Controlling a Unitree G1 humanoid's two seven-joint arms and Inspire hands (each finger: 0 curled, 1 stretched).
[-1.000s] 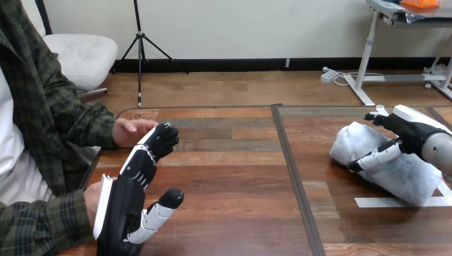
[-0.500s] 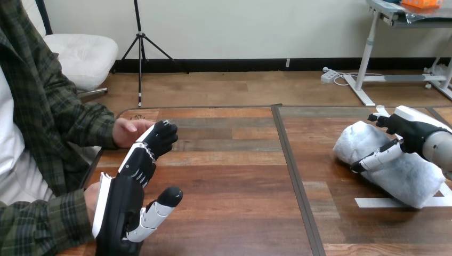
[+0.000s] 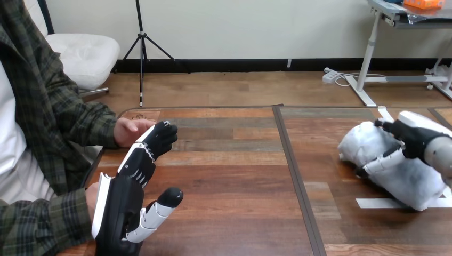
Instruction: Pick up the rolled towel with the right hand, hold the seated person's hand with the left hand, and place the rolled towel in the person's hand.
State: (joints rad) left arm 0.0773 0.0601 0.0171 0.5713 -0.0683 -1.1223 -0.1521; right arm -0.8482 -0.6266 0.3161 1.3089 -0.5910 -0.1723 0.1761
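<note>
The rolled towel (image 3: 397, 173), white and bulky, lies on the table's right part. My right hand (image 3: 413, 136) rests on top of it, fingers curled over its far side and thumb pressed across its near side. My left hand (image 3: 125, 197) stands upright at the lower left, open, its fingers (image 3: 157, 141) reaching up toward the person's hand (image 3: 130, 130), which rests on the table's left edge. Fingertips and that hand are close; I cannot tell whether they touch. The person's other hand (image 3: 90, 193) shows just behind my left palm.
A dark seam (image 3: 290, 160) runs front to back down the wooden table. A strip of white tape (image 3: 373, 203) lies on the table in front of the towel. The person's plaid sleeve (image 3: 64, 122) borders the left side.
The right hand and the towel have shifted a little to the right and its fingers have closed tighter on the towel. The left hand has barely moved. The view itself has shifted slightly.
</note>
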